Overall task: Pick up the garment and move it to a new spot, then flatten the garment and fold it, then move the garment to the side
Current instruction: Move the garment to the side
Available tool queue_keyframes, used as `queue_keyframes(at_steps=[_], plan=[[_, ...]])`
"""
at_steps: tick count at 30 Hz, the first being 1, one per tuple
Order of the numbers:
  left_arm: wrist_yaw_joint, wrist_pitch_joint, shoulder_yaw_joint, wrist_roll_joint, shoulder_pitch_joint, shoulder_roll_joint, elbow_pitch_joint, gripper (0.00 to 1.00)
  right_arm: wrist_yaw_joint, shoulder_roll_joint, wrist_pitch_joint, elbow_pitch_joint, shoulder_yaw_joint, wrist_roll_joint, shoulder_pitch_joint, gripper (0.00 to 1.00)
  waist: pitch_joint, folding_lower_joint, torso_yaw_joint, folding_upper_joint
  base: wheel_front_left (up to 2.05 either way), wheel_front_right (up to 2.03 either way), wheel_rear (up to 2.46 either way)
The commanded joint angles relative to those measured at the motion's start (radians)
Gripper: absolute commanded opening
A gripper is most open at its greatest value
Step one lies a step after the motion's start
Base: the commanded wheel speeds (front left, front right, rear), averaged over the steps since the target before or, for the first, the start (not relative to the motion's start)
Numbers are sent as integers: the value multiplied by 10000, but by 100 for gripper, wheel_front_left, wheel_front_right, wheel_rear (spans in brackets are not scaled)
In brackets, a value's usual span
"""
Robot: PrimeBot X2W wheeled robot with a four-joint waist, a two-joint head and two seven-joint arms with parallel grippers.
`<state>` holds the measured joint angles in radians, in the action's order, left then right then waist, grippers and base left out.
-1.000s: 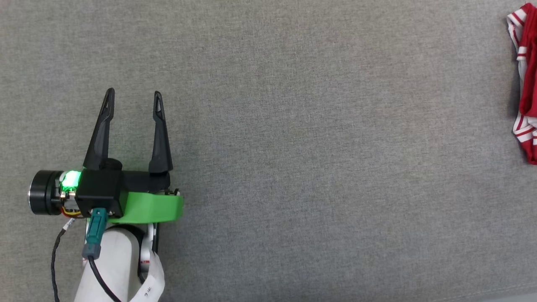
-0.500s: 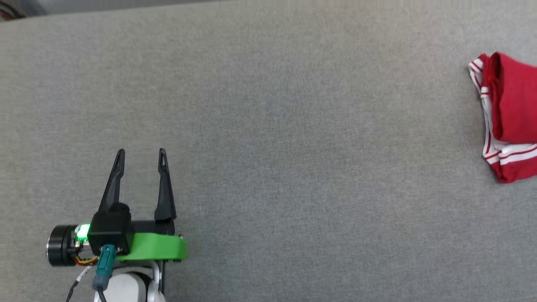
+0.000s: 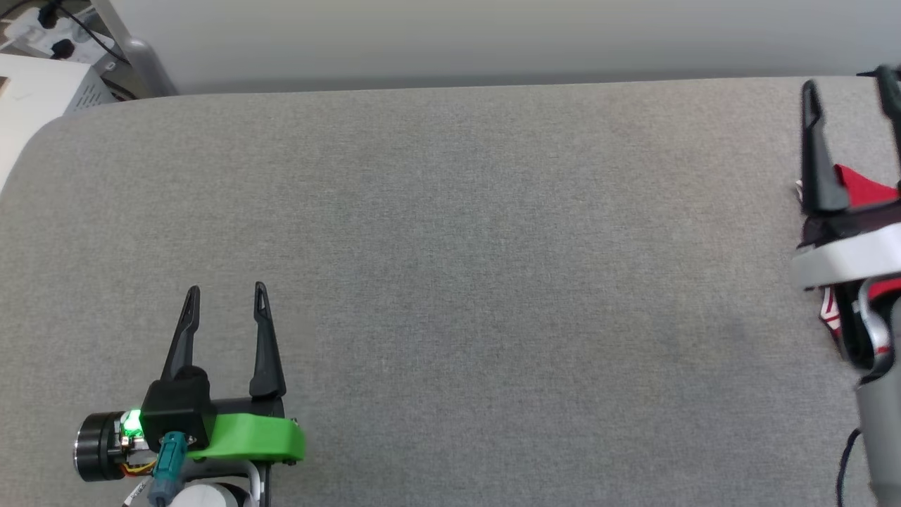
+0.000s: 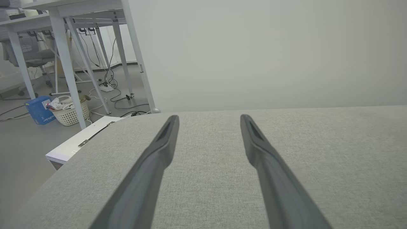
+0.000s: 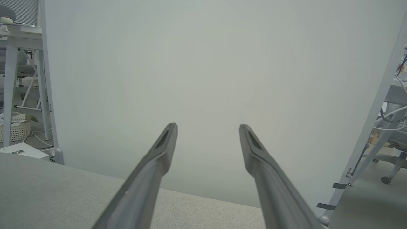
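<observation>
The garment [image 3: 857,186], red with white striped trim, lies folded at the right edge of the grey padded table [image 3: 450,246]. It is largely covered by my right gripper [image 3: 848,79]. That gripper stands above it with its fingers spread apart and nothing between them; in the right wrist view my right gripper [image 5: 207,125] points past the table's far edge at a pale wall. My left gripper [image 3: 226,290] rests open over bare fabric at the lower left, far from the garment. In the left wrist view my left gripper [image 4: 209,117] holds nothing.
A pale wall panel [image 3: 450,35] runs behind the table's far edge. A white box [image 3: 35,91] with cables sits beyond the far left corner. White desk legs [image 4: 68,63], a basket [image 4: 68,111] and a blue box [image 4: 38,109] stand on the floor to the left.
The head camera has tilted up, so the far edge and wall now show. My right gripper has come into view over the garment, jaws wide. The left gripper stays open.
</observation>
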<state>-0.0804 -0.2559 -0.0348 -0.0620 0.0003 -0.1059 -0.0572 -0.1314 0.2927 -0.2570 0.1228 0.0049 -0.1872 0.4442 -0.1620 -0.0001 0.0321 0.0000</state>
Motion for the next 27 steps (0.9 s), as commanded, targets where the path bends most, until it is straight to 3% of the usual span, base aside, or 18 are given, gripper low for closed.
queue_keyframes(at_steps=[1,12,27], plan=[[-15,-59,34,-70,165,25,44,100,7,-191,-45,-117,75,65,-339,100,282,1,-279,0,0,0,0],[62,-59,45,-172,372,142,363,100,7,-1488,-46,-380,508,-27,-2644,100,576,1,-404,0,0,0,0],[322,-59,-76,-230,535,250,709,100,7,-2047,-47,-1297,-40,235,-4843,100,782,1,-415,0,0,0,0]])
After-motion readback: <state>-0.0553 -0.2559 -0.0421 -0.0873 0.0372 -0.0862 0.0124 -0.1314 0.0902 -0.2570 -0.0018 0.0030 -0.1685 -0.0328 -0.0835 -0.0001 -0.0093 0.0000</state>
